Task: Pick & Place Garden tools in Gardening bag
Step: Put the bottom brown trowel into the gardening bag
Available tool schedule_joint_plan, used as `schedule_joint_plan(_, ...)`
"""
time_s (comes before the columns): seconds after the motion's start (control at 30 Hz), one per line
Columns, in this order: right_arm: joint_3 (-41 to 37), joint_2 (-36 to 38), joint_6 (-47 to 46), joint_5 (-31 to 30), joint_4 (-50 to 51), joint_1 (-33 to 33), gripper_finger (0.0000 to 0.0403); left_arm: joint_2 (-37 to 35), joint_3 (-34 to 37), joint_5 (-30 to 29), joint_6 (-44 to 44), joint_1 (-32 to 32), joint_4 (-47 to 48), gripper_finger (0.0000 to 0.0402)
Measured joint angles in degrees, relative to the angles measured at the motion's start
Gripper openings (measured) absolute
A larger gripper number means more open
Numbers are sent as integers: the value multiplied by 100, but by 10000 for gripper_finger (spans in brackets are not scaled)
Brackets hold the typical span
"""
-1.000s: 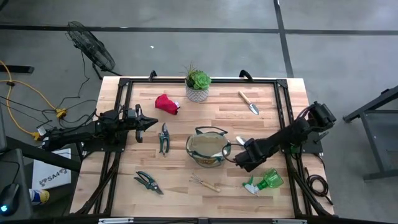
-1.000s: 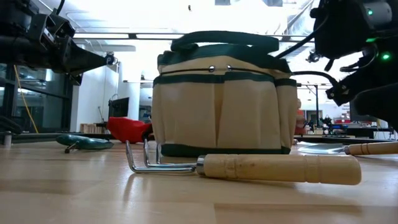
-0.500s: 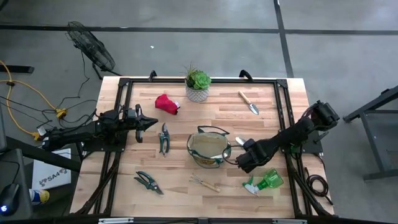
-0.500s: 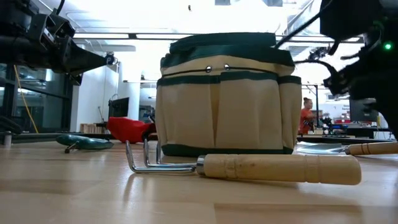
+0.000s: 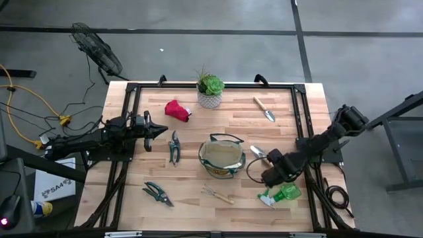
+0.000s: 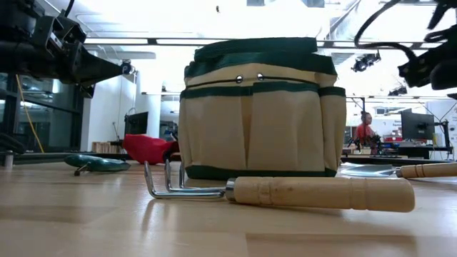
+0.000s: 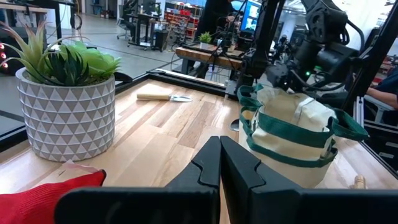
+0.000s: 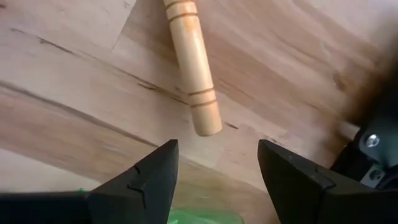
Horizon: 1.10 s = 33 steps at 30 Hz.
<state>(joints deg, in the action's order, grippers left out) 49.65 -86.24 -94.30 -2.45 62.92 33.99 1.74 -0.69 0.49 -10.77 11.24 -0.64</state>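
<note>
The gardening bag (image 5: 222, 158) sits near the middle of the bench (image 5: 291, 112), a bit toward 5 o'clock. From above only its tan inside shows, and I cannot tell if a tool lies in it. Its dark handles (image 5: 225, 139) lie along the rim.

The white pot (image 5: 209, 99) with the green plant (image 5: 211, 84) stands at 12 o'clock from the bag, near the bench edge.

Around the bag lie the garden tools. The red glove (image 5: 176, 110) is at 11 o'clock. One pair of shears (image 5: 174, 147) is at 9 o'clock, just beside the bag. The other shears (image 5: 157, 194) are at 8 o'clock, well apart from it. The small rake (image 5: 217, 194) is at 6 o'clock, near the bag. One trowel (image 5: 264, 109) is at 1 o'clock, well apart. A second trowel (image 5: 258, 152) lies at 3 o'clock, just beside the bag. The green spray bottle (image 5: 282, 194) lies on its side at 4 o'clock.

The right claw (image 5: 272, 173) hangs between that trowel and the spray bottle. Its fingers (image 8: 146, 180) are partly open over the trowel's wooden handle (image 8: 193, 68) and hold nothing.

The left claw (image 5: 160, 131) waits at 9 o'clock, near the first shears. Its fingers (image 7: 208, 168) are pressed together with nothing in them.
</note>
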Motion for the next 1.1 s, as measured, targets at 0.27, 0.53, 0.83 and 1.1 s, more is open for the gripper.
schedule_joint_plan(0.27,-60,1,-149,-281,-117,150,212,0,0,2,0,0,0,0)
schedule_joint_plan(0.53,-512,0,-334,-235,-790,117,212,-2,0,2,-2,0,0,0)
schedule_joint_plan(0.83,-531,0,-144,-498,-873,12,212,-1,0,0,-1,0,0,0)
schedule_joint_plan(1.1,-533,0,724,-510,-885,-438,200,-2,0,0,0,0,0,0)
